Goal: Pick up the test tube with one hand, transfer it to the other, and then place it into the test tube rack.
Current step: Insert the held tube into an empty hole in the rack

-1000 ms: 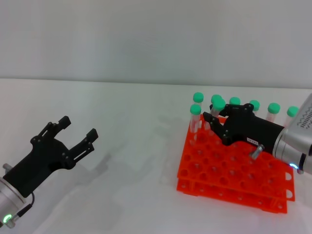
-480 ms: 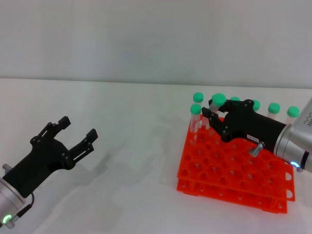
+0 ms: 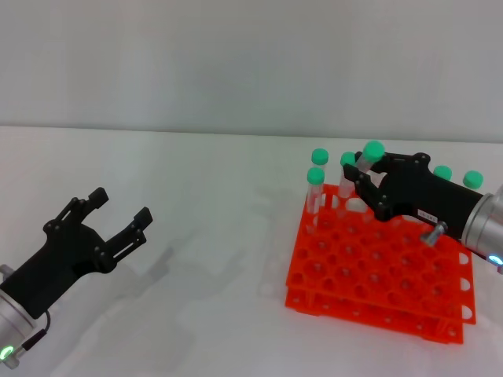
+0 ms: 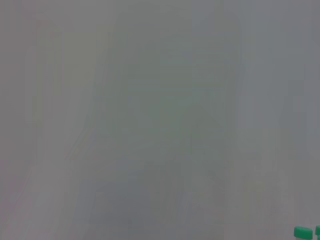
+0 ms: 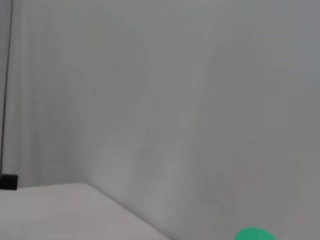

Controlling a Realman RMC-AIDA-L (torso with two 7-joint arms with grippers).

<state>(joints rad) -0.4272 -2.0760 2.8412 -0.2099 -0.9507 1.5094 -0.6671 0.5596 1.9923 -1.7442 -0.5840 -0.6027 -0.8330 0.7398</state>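
The test tube (image 3: 372, 151), clear with a green cap, is tilted and held above the back rows of the orange test tube rack (image 3: 369, 276). My right gripper (image 3: 358, 173), the one with the white label, is shut on it just below the cap. The tube's lower end is hidden behind the fingers. A green cap (image 5: 255, 234) shows at the edge of the right wrist view. My left gripper (image 3: 120, 203) hovers open and empty over the table at the near left, far from the rack.
Several other green-capped tubes (image 3: 316, 176) stand upright in the rack's back row, on both sides of the held tube. A green cap (image 4: 301, 232) shows in a corner of the left wrist view. White table and plain wall surround the work.
My right gripper has lifted the test tube and carried it up and to the right over the rack's back rows. The left gripper has drifted slightly down and left.
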